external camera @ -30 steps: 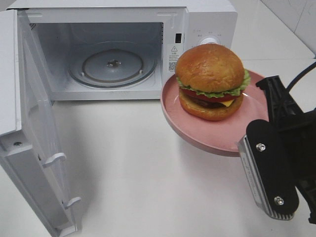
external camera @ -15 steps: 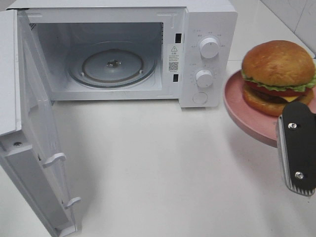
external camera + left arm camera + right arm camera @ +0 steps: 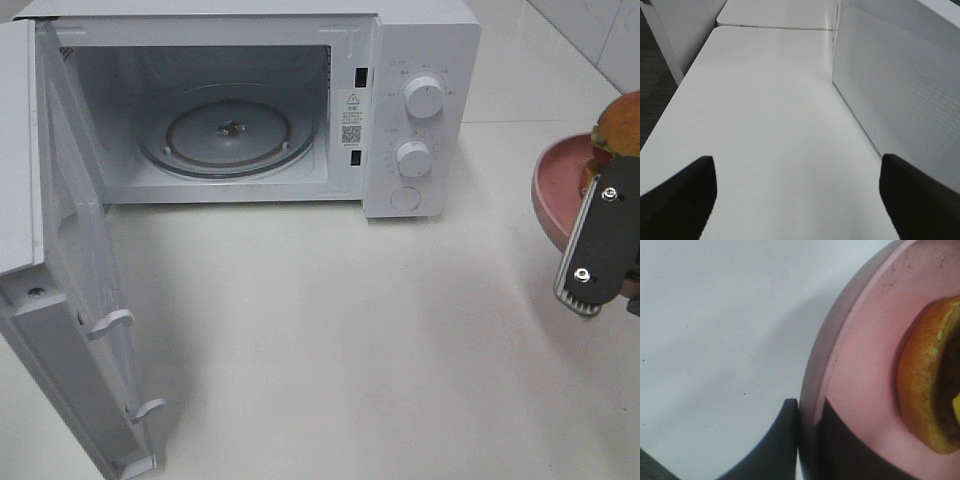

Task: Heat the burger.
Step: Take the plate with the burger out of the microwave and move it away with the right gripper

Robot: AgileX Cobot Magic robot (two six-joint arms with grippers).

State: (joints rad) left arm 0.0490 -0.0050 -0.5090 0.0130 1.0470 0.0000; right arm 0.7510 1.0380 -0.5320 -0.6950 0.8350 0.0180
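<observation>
Only a sliver of the burger [image 3: 617, 125] shows at the far right edge of the exterior view, sitting on a round pink plate [image 3: 553, 185]. My right gripper [image 3: 600, 235] is shut on the plate's near rim and holds it above the table. The right wrist view shows the rim pinched between the gripper [image 3: 807, 440] fingers, with the burger's bun [image 3: 922, 390] lying on the plate [image 3: 865, 365]. My left gripper [image 3: 800, 190] is open and holds nothing. It hovers over bare table beside the microwave's open door.
The white microwave [image 3: 420, 40] stands at the back with its door [image 3: 60, 300] swung wide open to the left. Its glass turntable [image 3: 228, 130] carries nothing. Two knobs [image 3: 424, 98] are on its right panel. A white table [image 3: 330, 340] spreads in front.
My right gripper has carried the plate and burger to the right, from in front of the microwave's control panel to the right edge of the exterior view. The left gripper has not moved.
</observation>
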